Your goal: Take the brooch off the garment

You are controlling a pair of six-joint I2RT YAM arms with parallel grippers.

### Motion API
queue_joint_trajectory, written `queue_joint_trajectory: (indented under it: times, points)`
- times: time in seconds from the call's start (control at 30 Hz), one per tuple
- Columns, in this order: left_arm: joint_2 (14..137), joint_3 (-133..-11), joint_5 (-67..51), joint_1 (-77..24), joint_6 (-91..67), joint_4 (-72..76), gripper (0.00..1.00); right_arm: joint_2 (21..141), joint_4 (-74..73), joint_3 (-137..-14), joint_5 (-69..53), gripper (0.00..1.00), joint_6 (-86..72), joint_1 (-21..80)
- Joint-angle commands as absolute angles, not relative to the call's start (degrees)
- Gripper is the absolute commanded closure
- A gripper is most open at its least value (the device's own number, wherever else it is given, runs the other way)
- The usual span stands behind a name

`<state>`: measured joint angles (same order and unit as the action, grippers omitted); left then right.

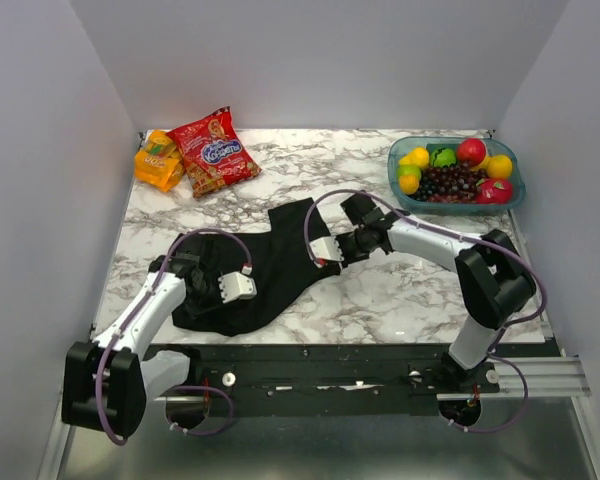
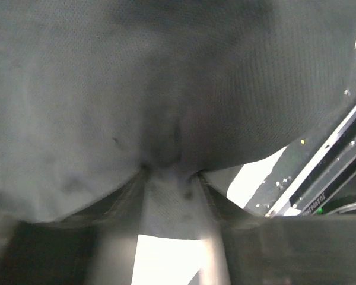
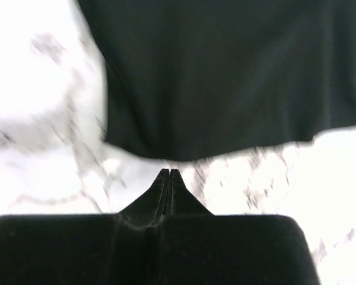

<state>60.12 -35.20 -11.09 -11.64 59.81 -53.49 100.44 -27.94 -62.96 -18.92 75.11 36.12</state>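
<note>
The garment (image 1: 280,262), a black T-shirt, lies crumpled on the marble table, left of centre. My left gripper (image 1: 244,291) rests on its near left part. In the left wrist view, cloth (image 2: 166,89) fills the frame, and my left gripper (image 2: 171,173) is closing on a puckered fold of it. My right gripper (image 1: 321,258) is at the garment's right edge. In the right wrist view my right gripper (image 3: 169,173) has its fingers pressed together with nothing seen between them, just short of the cloth's hem (image 3: 225,71). The brooch shows in no view.
A blue bowl (image 1: 514,190) of fruit stands at the back right. A red snack bag (image 1: 215,150) and an orange pack (image 1: 158,160) lie at the back left. A black rail (image 1: 350,365) runs along the near table edge. The rail also shows in the left wrist view (image 2: 326,172).
</note>
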Motion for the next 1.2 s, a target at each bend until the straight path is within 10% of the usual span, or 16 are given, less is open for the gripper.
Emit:
queue_joint_trajectory:
  times: [0.0, 0.07, 0.53, 0.63, 0.73, 1.17]
  points:
    - [66.77, -38.14, -12.83, -11.34, 61.52, -50.80, 0.82, 96.42, -28.82, -64.16, -19.77, 0.99, 73.65, 32.18]
    - [69.33, -40.67, -13.88, -11.42, 59.95, -50.80, 0.99, 95.72, -29.70, -63.90, -19.78, 0.99, 74.44, 30.42]
    - [74.18, -64.42, -30.41, -11.78, 41.58, -51.87, 1.00, 96.58, -30.85, -69.34, -21.09, 0.99, 68.49, 24.79]
    - [74.79, -63.11, -28.66, -11.78, 38.77, -49.31, 1.00, 98.00, -31.37, -72.94, -22.23, 0.78, 64.00, 23.91]
    - [75.32, -61.35, -23.13, -11.69, 35.44, -47.90, 1.00, 91.97, -30.16, -70.94, -29.16, 0.32, 64.60, 24.43]
    - [80.32, -72.93, -25.49, -8.97, 12.13, -35.86, 1.00, 88.32, -22.24, -61.51, -36.91, 0.31, 60.65, 44.55]
